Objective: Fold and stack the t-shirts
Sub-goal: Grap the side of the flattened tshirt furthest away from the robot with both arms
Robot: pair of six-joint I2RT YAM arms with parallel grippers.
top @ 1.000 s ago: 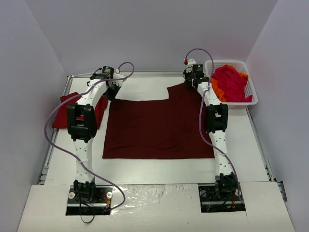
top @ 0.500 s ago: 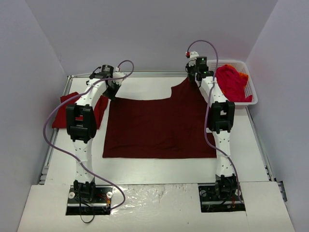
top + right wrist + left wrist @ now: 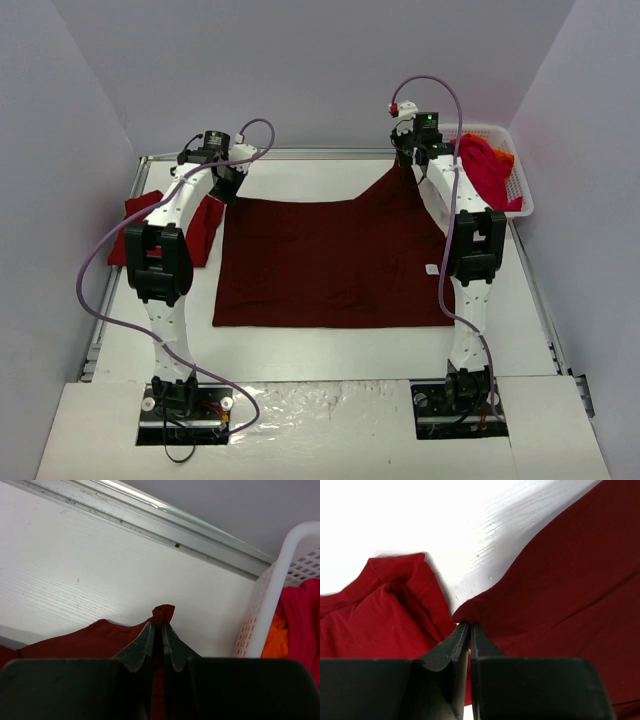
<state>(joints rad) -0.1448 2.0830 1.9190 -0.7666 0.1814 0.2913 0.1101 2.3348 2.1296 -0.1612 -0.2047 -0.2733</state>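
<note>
Overhead rear view, wrist close-ups, shirt shared

Two arms, left arm and right arm: white shells, black joint blocks, lilac cable looping along each to black base plates at 6 o'clock; dark wedge-shaped fingers.

A dark maroon t-shirt lies spread across the middle of the white bench, most of it flat on the surface, its far right corner raised off it. Just left of the shirt a brighter red t-shirt rests bunched on the bench; beyond the shirt's far right corner stands a white lattice basket. A metal rail runs along the bench edge behind the shirt, bare bench between them
</note>
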